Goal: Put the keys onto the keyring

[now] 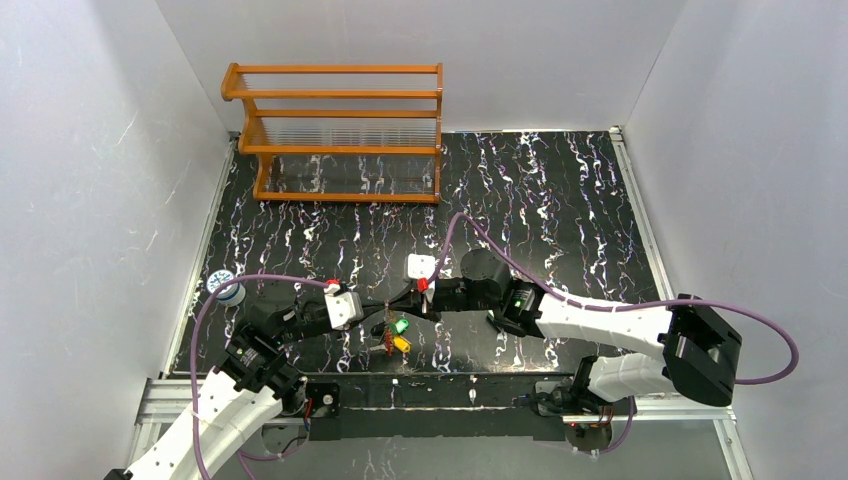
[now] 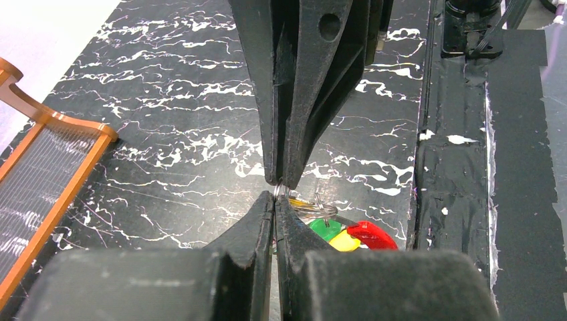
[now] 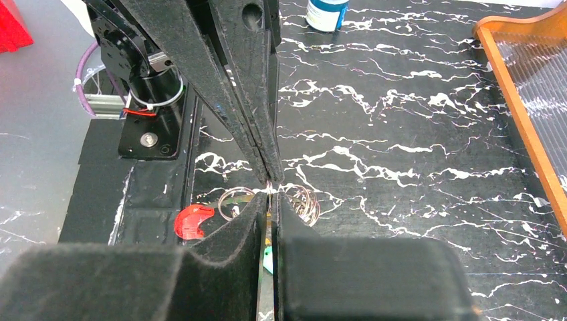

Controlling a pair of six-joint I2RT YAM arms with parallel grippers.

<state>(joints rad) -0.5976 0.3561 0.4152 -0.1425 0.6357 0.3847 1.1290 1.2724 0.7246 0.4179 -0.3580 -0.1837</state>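
1. My left hand (image 2: 275, 198) is clamped fully shut, and its fingertips pinch a thin strand of the silver wire keyring (image 2: 322, 208).
2. My right hand (image 3: 270, 199) meets it tip to tip from the opposite side. Its fingers are drawn in until only a slit remains between them, with the tips right at the same bit of wire. I cannot tell whether its pads actually grip the wire.
3. The keyring sits at the meeting point of both hands, above the black marbled worktop (image 1: 560, 220), and its loops spill out to either side of my fingertips.
4. The green key (image 2: 324, 229) and the yellow key (image 2: 344, 241) cluster just beside the ring, touching each other, on the side toward the near edge of the worktop.
5. A red key head (image 2: 372, 234) lies against that pair.
6. I cannot tell whether any of these keys is threaded on the wire, or whether they hang or rest on the surface.
7. An orange wooden rack (image 1: 340, 130) stands at the far edge, well apart from my hands.
8. A small blue-and-white bottle (image 1: 225, 285) stands at the left edge.
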